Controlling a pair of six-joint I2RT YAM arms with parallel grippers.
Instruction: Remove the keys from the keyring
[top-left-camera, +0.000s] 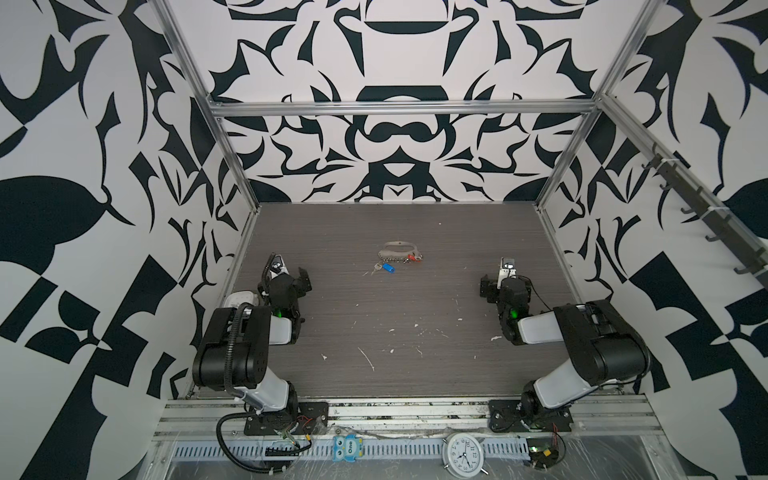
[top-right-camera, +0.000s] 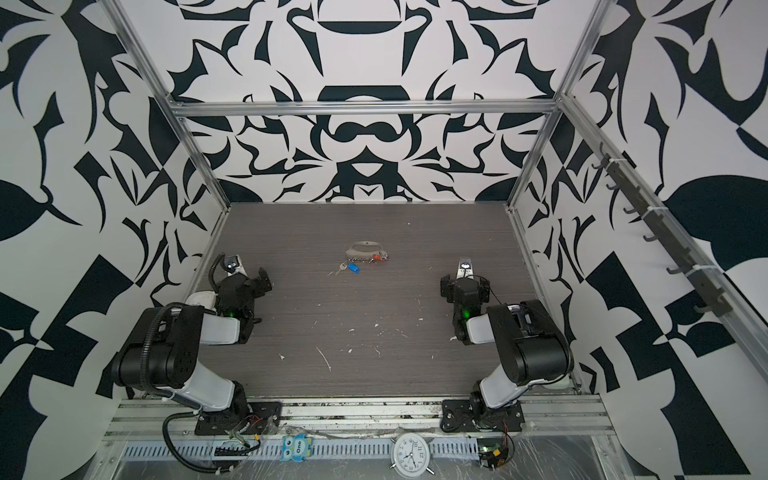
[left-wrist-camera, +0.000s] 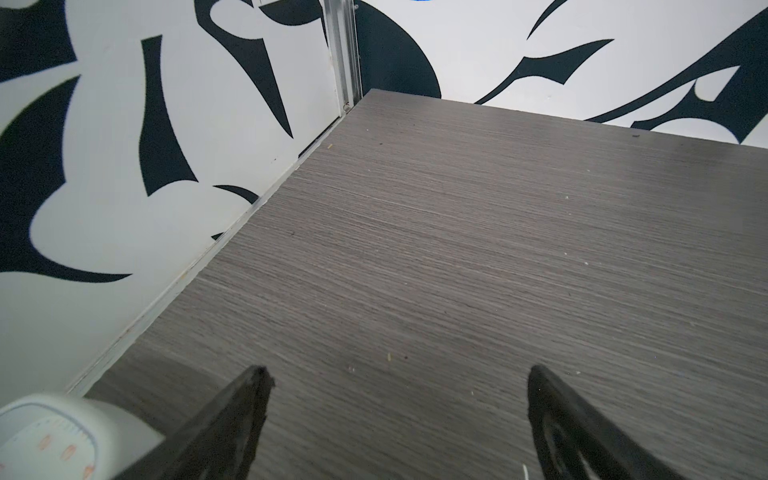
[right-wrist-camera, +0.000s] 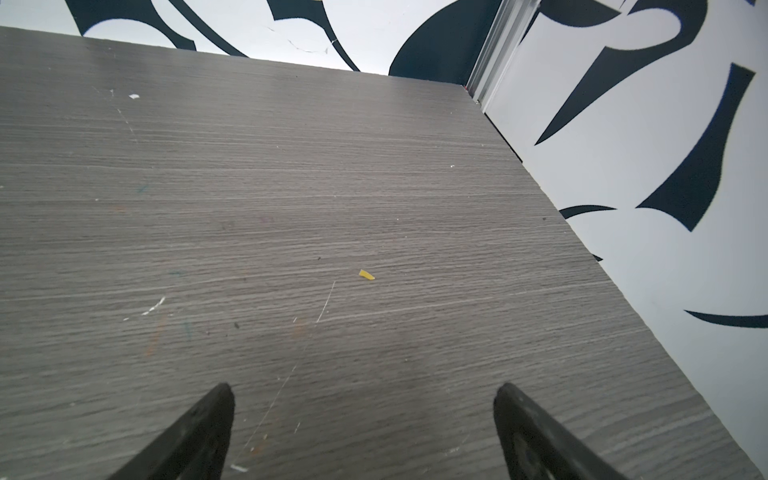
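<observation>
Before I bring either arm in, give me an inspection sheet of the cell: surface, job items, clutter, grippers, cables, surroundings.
Surface: grey wood-grain table, scratched, dotted with white flecks.
Job's things: keyring lies mid-table toward the back; blue-tagged key in front of its clips, red-tagged key at its right end; both look attached, too small to confirm.
Clutter: small yellow scrap; white scale-like device beside the left arm.
Grippers: left gripper and right gripper open, empty, well apart from the keys.
Cables: black corrugated hose on the left arm, looping by its base; thin wire at the right wrist.
Surroundings: patterned walls, hook rail, alarm clock, owl figure at the front.
</observation>
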